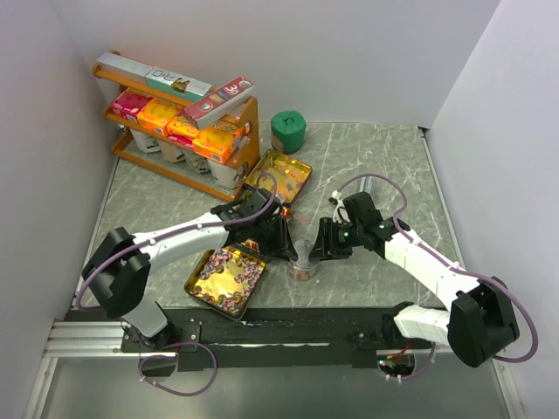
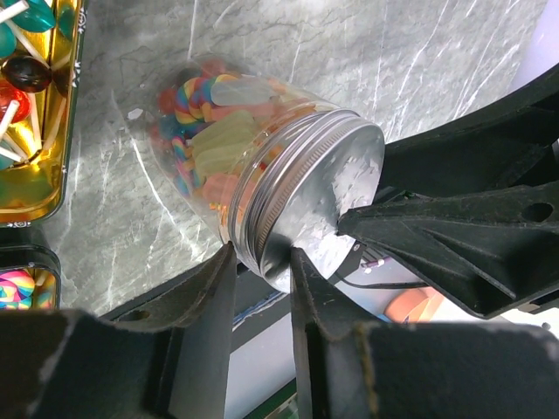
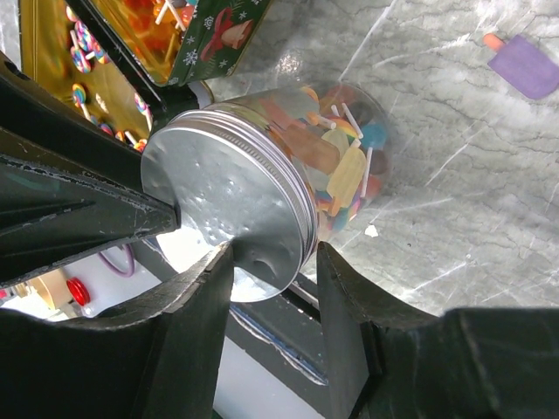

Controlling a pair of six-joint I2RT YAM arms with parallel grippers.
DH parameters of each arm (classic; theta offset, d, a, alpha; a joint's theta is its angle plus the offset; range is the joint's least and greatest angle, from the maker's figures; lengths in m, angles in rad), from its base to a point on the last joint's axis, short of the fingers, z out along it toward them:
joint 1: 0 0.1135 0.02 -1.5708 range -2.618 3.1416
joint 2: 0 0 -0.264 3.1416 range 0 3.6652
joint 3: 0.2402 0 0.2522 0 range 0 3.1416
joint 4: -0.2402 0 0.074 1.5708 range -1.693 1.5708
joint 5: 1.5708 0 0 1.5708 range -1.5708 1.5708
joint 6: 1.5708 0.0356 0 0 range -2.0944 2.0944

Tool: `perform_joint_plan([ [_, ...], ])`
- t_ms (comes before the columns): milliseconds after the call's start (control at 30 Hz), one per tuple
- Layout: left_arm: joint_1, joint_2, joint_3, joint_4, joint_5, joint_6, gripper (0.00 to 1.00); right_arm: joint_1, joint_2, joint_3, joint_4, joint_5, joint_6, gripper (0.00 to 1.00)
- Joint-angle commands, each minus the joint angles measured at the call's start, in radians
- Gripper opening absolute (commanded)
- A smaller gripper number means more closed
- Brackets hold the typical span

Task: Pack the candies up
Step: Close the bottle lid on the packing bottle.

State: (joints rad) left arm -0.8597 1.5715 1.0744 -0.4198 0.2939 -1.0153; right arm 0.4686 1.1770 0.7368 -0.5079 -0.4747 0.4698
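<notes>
The grey marbled worktop (image 1: 393,166) carries an orange wooden three-shelf rack (image 1: 251,113) at its far left corner. The rack is stacked with orange and pink cardboard boxes (image 1: 157,113), and longer flat boxes (image 1: 153,77) lie on top. Near the left arm's base lies an open gold rectangular tin (image 1: 194,288), its floor covered with small swirled candies (image 1: 227,272). A second open gold tin with green printed sides (image 1: 301,166) sits further back, beside the rack, with orange and yellow sweets inside. A green round thing (image 1: 288,131) stands by the back wall.

Between the two arms stands a clear glass jar with a silver screw lid (image 1: 304,262), packed with mixed sweets, some of them on sticks (image 2: 201,113); the lid (image 3: 218,192) is on. The right claw (image 3: 271,262) pinches the jar at lid height, one finger on each side. The left claw (image 2: 262,262) has its fingers drawn close about the lid's near edge; whether they press on it I cannot tell. One purple ice-lolly-shaped sweet (image 3: 524,65) lies loose on the worktop, apart from the jar.
</notes>
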Motion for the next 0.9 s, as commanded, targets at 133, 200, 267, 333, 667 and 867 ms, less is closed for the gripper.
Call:
perform_joint_plan([
  [133, -0.016, 0.067, 0.027, -0.019, -0.022, 0.049, 0.01, 0.012, 0.053, 0.032, -0.006, -0.018, -0.010, 0.48],
  [200, -0.018, 0.071, 0.030, -0.020, -0.022, 0.055, 0.01, 0.013, 0.062, 0.023, 0.003, -0.022, -0.003, 0.48],
  [267, -0.019, 0.067, 0.035, -0.019, -0.029, 0.063, 0.04, 0.012, 0.065, 0.018, 0.012, -0.031, 0.006, 0.45],
  [333, -0.021, 0.061, 0.038, -0.019, -0.036, 0.067, 0.05, 0.012, 0.058, 0.012, 0.026, -0.056, 0.013, 0.42],
  [667, -0.024, 0.059, 0.041, 0.004, -0.038, 0.084, 0.08, 0.011, 0.018, -0.010, 0.118, -0.191, 0.027, 0.37],
  [867, -0.024, 0.050, 0.048, 0.001, -0.048, 0.090, 0.25, 0.005, -0.034, -0.005, 0.115, -0.182, 0.041, 0.31],
])
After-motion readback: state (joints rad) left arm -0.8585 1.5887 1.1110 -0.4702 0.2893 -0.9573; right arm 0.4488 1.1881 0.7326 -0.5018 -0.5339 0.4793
